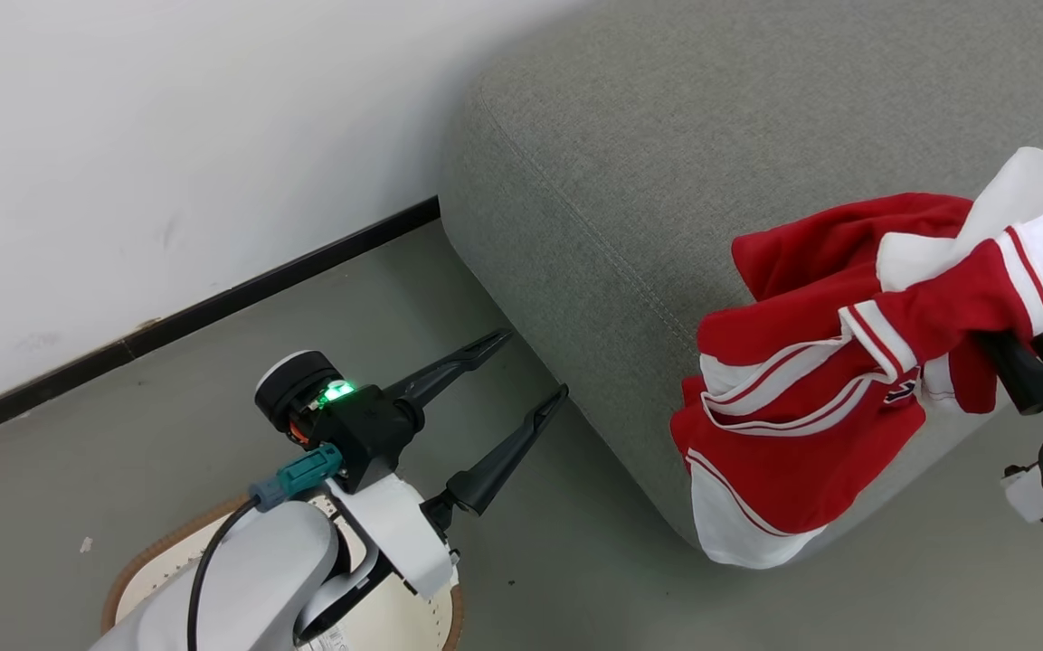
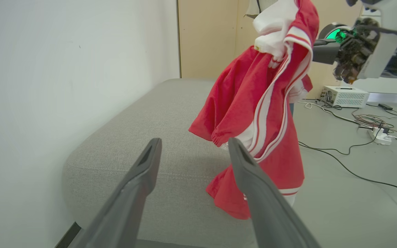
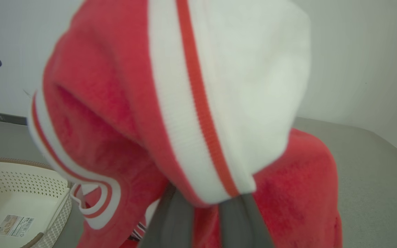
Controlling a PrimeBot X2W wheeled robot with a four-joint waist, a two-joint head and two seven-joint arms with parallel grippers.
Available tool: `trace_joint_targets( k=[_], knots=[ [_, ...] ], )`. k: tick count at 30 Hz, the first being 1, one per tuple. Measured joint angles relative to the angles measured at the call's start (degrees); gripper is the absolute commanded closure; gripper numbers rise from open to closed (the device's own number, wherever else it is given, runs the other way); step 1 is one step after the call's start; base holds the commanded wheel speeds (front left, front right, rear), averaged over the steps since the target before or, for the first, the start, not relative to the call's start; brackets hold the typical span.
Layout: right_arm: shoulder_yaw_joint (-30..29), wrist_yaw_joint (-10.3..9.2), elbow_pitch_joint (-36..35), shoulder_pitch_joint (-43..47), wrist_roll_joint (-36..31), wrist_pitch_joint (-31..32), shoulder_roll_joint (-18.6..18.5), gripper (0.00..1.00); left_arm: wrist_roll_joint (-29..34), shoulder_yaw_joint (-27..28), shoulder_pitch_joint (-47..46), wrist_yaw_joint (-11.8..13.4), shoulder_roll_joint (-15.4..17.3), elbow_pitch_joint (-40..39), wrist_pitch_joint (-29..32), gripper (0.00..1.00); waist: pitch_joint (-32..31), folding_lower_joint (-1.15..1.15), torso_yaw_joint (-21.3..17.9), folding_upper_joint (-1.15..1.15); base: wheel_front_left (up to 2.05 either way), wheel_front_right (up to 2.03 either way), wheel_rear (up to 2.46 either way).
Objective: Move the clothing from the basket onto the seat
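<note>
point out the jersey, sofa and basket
red-and-white sports jersey (image 1: 792,470), head view, red body panel
grey woven fabric sofa (image 1: 666,136), head view, bare top
cream perforated plastic basket (image 3: 16,182), right wrist view, inner wall

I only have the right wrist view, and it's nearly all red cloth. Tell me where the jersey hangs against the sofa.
Observer: The jersey dangles from the right gripper at the edge of the sofa, hem below the seat top, not lying on it.
Operator: Report the left gripper.
Observer: The left gripper is open and empty, low above the floor near the sofa's corner.
Operator: Check the floor beyond.
Observer: There are cables and a power strip lying there.
</note>
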Motion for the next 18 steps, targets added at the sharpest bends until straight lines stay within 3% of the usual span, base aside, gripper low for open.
trace_joint_targets(
  k=[18],
  knots=[
    [-5.47,0.00,9.65,-27.28,7.58,1.36,-1.78,1.00,1.97,2.37,-0.04,3.75,1.62,-3.15,0.07,0.00,4.64,0.00,3.29,0.00,0.00,0.00,0.00]
  ],
)
